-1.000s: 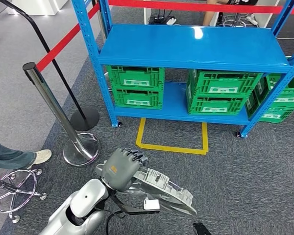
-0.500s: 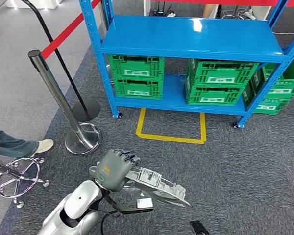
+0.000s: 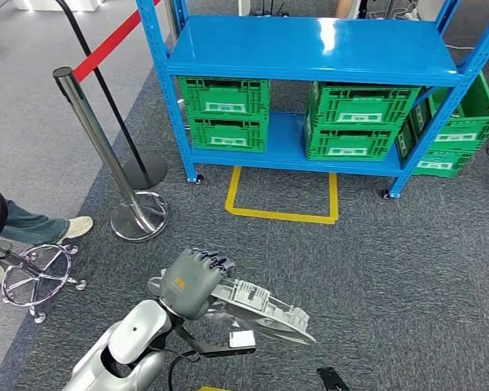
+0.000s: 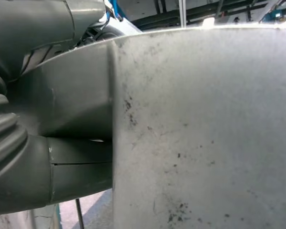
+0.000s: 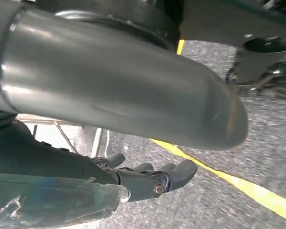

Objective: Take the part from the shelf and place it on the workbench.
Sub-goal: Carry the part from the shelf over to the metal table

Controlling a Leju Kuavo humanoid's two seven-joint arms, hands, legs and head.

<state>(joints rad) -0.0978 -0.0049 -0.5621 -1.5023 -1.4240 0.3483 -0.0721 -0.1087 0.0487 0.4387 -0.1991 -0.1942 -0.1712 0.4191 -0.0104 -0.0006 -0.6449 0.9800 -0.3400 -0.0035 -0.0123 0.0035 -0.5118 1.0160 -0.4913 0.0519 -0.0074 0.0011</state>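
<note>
Left hand [image 3: 191,283] grips the grey moulded part [image 3: 263,308] at one end, fingers curled over its top edge; the part juts out to the robot's right, held above the grey carpet [image 3: 414,277]. In the left wrist view the part [image 4: 206,133] lies pressed against the thumb [image 4: 44,176]. Right hand [image 5: 148,179]: dark fingers apart and nothing visibly held, though the close view is poor. Ahead stands the blue shelf [image 3: 315,49] with green crates [image 3: 226,114] on its lower level. A chrome stanchion [image 3: 107,155] stands left of it.

Crates [image 3: 228,112] on shelf's [image 3: 315,50] lower level; stanchion [image 3: 100,147] to its left.
</note>
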